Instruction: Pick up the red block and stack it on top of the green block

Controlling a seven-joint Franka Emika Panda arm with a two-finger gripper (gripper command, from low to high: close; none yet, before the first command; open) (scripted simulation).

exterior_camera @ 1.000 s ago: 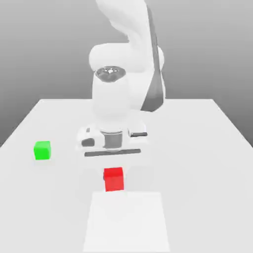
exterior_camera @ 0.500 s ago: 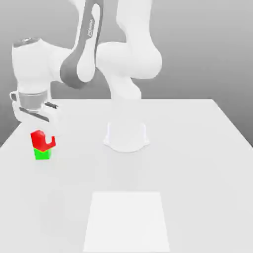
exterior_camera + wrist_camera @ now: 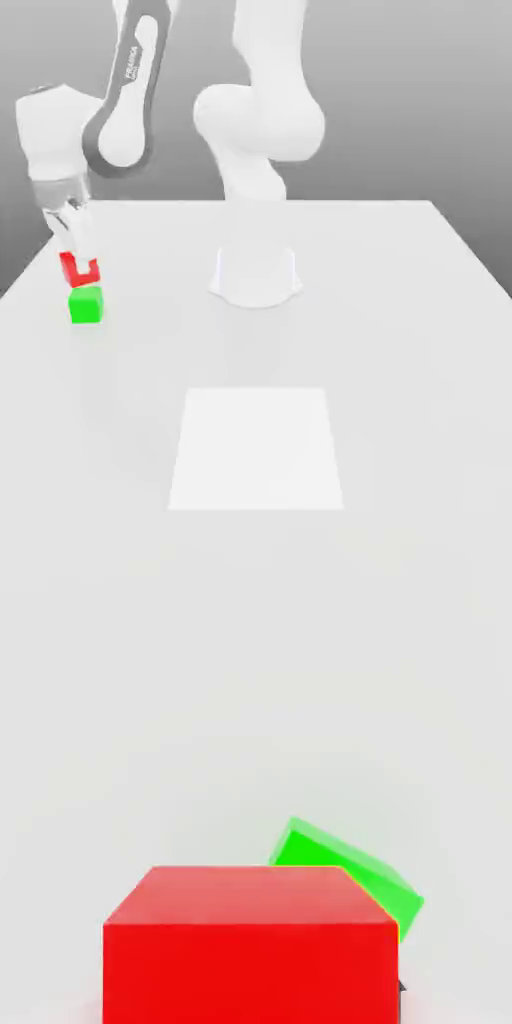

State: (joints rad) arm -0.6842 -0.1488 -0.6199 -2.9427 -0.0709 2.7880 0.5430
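Two small plain cubes to handle: one bright red, matte, hard-looking (image 3: 83, 280); one bright green, matte, same build (image 3: 86, 306), on a smooth white table (image 3: 350, 350). Judging red cube: probably light and stiff, unlikely to crush, perhaps a little slippery on such flat faces. Best taken squarely across two opposite sides, near mid-height, underside left free for stacking. White two-finger pincer (image 3: 81, 267): closed to the width of red cube, with firm hold of it. Red cube: between fingertips, raised off table, just above green cube in exterior view, apart from it; in hand view, skewed relative to green cube and partly hiding it. Exact overlap: cannot tell.
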